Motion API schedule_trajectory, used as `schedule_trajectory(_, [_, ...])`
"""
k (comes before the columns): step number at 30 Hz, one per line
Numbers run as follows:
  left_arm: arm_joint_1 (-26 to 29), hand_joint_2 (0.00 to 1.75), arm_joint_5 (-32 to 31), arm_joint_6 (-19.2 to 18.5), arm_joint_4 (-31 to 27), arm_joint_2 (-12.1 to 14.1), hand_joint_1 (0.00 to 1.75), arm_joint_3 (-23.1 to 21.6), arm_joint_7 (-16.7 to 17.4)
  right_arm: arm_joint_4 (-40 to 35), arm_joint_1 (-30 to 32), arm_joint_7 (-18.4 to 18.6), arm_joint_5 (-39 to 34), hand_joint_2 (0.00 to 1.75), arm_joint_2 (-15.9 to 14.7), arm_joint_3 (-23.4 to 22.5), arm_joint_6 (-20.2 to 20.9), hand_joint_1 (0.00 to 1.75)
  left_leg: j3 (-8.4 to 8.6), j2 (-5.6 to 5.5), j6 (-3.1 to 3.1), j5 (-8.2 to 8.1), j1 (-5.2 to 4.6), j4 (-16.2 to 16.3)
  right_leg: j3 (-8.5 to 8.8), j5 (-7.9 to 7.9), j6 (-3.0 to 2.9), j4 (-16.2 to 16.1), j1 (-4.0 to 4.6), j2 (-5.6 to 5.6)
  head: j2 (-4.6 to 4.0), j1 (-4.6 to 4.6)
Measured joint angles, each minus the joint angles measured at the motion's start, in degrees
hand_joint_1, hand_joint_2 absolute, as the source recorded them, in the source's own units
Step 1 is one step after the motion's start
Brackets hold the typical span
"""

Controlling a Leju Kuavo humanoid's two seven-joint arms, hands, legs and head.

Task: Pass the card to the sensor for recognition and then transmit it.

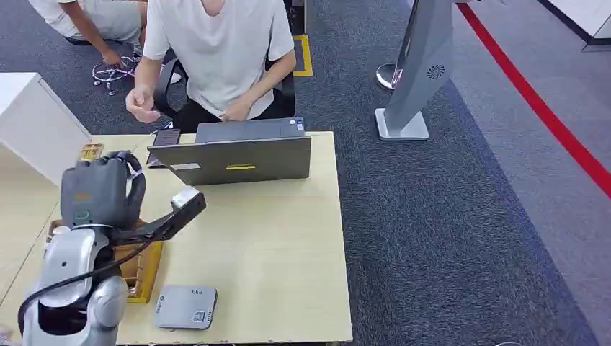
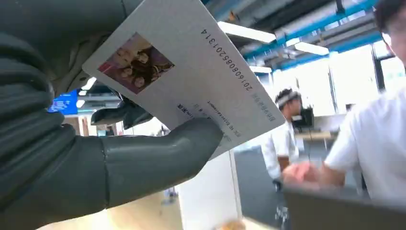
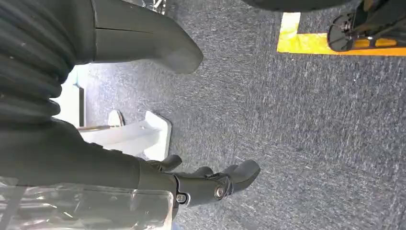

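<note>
My left hand (image 1: pixel 101 191) is raised over the left side of the table and pinches a white card (image 1: pixel 186 197) that sticks out to the right. In the left wrist view the card (image 2: pixel 191 67) carries a small photo and a printed number, and the thumb (image 2: pixel 158 153) presses on its face with dark fingers behind it. The sensor (image 1: pixel 185 306), a flat grey box with a label, lies on the table near the front edge, below and apart from the card. My right hand (image 3: pixel 72 143) hangs over grey carpet with its fingers (image 3: pixel 210 184) apart, holding nothing.
A grey laptop (image 1: pixel 238 155) stands at the table's far edge with a seated person (image 1: pixel 216 50) behind it, one hand raised. A phone (image 1: pixel 166 137) lies left of the laptop. A yellow wooden tray (image 1: pixel 144 270) sits under my left arm. A grey kiosk stand (image 1: pixel 421 72) rises on the carpet to the right.
</note>
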Motion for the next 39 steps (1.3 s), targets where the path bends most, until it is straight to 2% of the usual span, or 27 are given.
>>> schedule_trajectory(3, [-2.3, 1.75, 0.0, 0.7, -0.4, 0.8, 1.75, 0.0, 0.1, -0.1, 0.2, -0.3, 0.1, 1.75, 0.0, 0.2, 0.0, 0.0, 0.0, 0.0, 0.01, 0.02, 0.0, 0.0, 0.0, 0.0, 0.0, 0.0, 0.0, 0.02, -0.02, 0.02])
schedule_trajectory(7, [-5.5, 1.75, 0.0, 1.5, -0.6, 2.6, 1.75, -1.0, 3.6, -0.1, 0.3, -1.0, 0.9, 1.75, 0.0, 0.4, 0.9, 0.0, -0.06, 0.03, 0.01, 0.02, 0.0, 0.0, -0.08, 0.0, 0.0, 0.0, 0.01, 0.03, 0.0, 0.04])
schedule_trajectory(9, [-8.2, 1.75, 0.0, 1.5, -0.4, 3.9, 1.75, -1.1, 3.6, -0.1, 0.3, -1.5, 0.9, 1.75, 0.0, 0.5, 1.3, 0.0, -0.06, 0.03, 0.01, 0.02, 0.0, 0.0, -0.09, 0.0, 0.0, 0.0, 0.0, 0.05, -0.02, 0.0])
schedule_trajectory(13, [-13.0, 1.75, 0.0, 1.5, 1.9, 6.5, 1.75, -1.1, 3.7, 0.0, 0.3, -2.4, 2.0, 1.75, 0.0, 0.5, 2.0, 0.0, -0.05, 0.07, 0.0, 0.03, 0.0, 0.0, -0.1, 0.02, 0.01, 0.0, 0.01, 0.08, -0.02, 0.04])
schedule_trajectory(18, [-17.7, 1.75, 0.0, 0.9, 6.4, 9.0, 1.75, -2.3, 5.9, 0.6, -0.1, -4.1, 3.8, 1.75, 0.0, 0.0, 2.9, 0.0, -0.05, 0.09, 0.03, 0.06, 0.0, 0.0, -0.1, 0.04, 0.01, 0.0, 0.0, 0.1, 0.0, 0.02])
schedule_trajectory(24, [-19.9, 1.75, 0.0, 0.7, 8.9, 9.9, 1.75, -3.1, 6.0, 0.6, 0.1, -4.0, 3.5, 1.75, 0.0, 0.1, 3.1, 0.0, -0.06, 0.11, 0.03, 0.06, -0.01, 0.0, -0.1, 0.04, 0.01, 0.0, 0.0, 0.11, 0.0, 0.02])
schedule_trajectory(25, [-19.9, 1.75, 0.0, 0.5, 9.0, 9.9, 0.0, -3.4, 6.1, 0.4, 0.3, -3.8, 3.4, 1.75, 0.0, 0.2, 3.1, 0.0, -0.06, 0.11, 0.03, 0.06, -0.01, 0.0, -0.11, 0.04, 0.01, 0.0, 0.0, 0.11, -0.02, 0.0])
schedule_trajectory(33, [-20.0, 1.75, 0.0, 1.2, 9.2, 9.6, 0.0, -5.7, 5.9, -1.3, 1.5, -2.5, 2.6, 1.75, 0.0, 2.1, 3.6, 0.0, -0.09, 0.11, 0.03, 0.05, -0.01, 0.0, -0.12, 0.04, 0.02, 0.0, -0.01, 0.11, -0.02, 0.02])
schedule_trajectory(39, [-18.6, 1.75, 0.0, 0.6, 6.0, 8.5, 0.0, -7.7, 4.0, -2.7, 2.2, -1.7, 2.6, 1.75, 0.0, 3.3, 3.6, 0.0, -0.1, 0.1, 0.04, 0.05, -0.01, 0.0, -0.12, 0.04, 0.02, 0.0, 0.0, 0.09, 0.0, 0.0])
